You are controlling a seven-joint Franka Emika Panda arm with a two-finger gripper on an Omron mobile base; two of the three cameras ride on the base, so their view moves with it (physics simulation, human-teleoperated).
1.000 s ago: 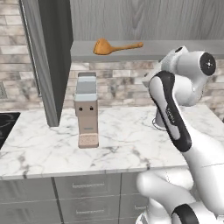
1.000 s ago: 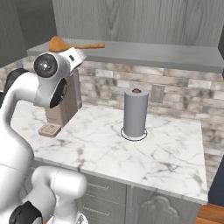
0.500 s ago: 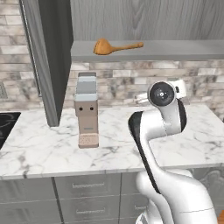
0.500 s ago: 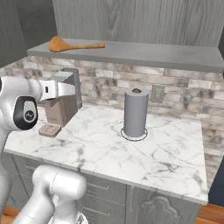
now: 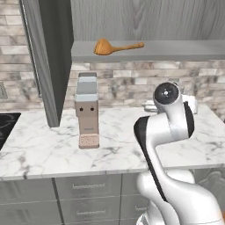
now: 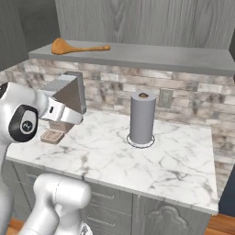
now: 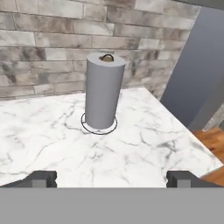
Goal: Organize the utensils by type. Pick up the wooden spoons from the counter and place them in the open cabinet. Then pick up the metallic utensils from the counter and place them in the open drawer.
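Wooden spoon (image 5: 115,47) on cabinet shelf (image 5: 176,49), no readable writing anywhere, pincer (image 7: 112,179) wide apart and empty

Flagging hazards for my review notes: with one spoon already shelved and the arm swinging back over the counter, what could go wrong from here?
1. The open gripper faces the tall grey paper towel roll; a low sweep could topple it.
2. The wooden spoon lies near the cabinet shelf front edge; placing another beside it might nudge it off.
3. The arm passes close to the coffee machine on the counter.
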